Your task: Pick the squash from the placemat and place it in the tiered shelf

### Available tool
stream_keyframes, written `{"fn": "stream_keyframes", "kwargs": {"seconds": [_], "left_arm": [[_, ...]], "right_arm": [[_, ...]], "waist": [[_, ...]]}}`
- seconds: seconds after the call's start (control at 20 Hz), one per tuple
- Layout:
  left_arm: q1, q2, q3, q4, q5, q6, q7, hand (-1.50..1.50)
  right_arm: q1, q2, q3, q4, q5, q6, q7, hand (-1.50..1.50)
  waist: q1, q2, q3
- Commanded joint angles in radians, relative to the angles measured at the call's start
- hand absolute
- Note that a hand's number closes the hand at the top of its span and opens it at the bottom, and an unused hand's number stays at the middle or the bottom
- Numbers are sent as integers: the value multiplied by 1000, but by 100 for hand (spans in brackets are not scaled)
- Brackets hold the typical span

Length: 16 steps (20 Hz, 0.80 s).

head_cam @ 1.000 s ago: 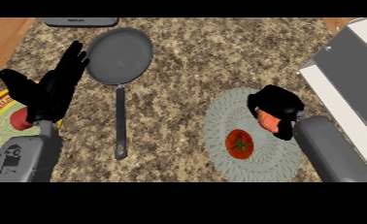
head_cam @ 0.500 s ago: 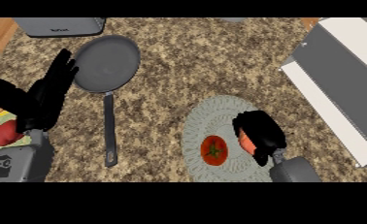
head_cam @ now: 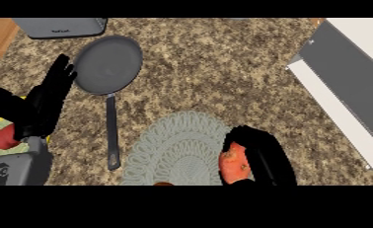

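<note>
The right black hand (head_cam: 262,155) curls round the orange squash (head_cam: 233,164) over the right edge of the round grey woven placemat (head_cam: 178,145), evidently for carrying to the grey-and-white tiered shelf (head_cam: 342,81) up-right of the placemat, while the left hand (head_cam: 44,101) rests spread, left of it.

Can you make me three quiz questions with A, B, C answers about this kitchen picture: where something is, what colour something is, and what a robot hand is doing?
1. Where is the frying pan?
A. left of the placemat
B. on the tiered shelf
C. on the placemat

2. What colour is the squash?
A. blue
B. orange
C. white

3. What is the right robot hand doing?
A. lying flat on the pan
B. pointing up, open
C. curled round the squash

Answers: 1 A, the pan sits on the counter left of the mat. 2 B, orange shows between the black fingers. 3 C, its fingers wrap the squash; the left robot hand is the open one.
</note>
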Motion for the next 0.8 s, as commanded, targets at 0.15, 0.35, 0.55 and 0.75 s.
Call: {"fn": "stream_keyframes", "kwargs": {"seconds": [0.15, 0.35, 0.55, 0.75], "left_arm": [[-45, 11, -8, -5, 5, -14, 38, 0], [-68, -14, -29, -20, -8, 9, 58, 0], [9, 16, -2, -43, 33, -57, 18, 0], [-58, 8, -9, -11, 12, -27, 58, 0]], "right_arm": [[96, 15, 104, -542, -8, 52, 317, 150], [97, 16, 72, -795, 15, 190, 498, 150], [-43, -12, -71, -781, 49, 278, 560, 150], [-133, -27, -221, -799, -56, 367, 626, 150]], "waist": [[35, 15, 2], [50, 20, 2], [71, 21, 2], [57, 23, 4]]}}
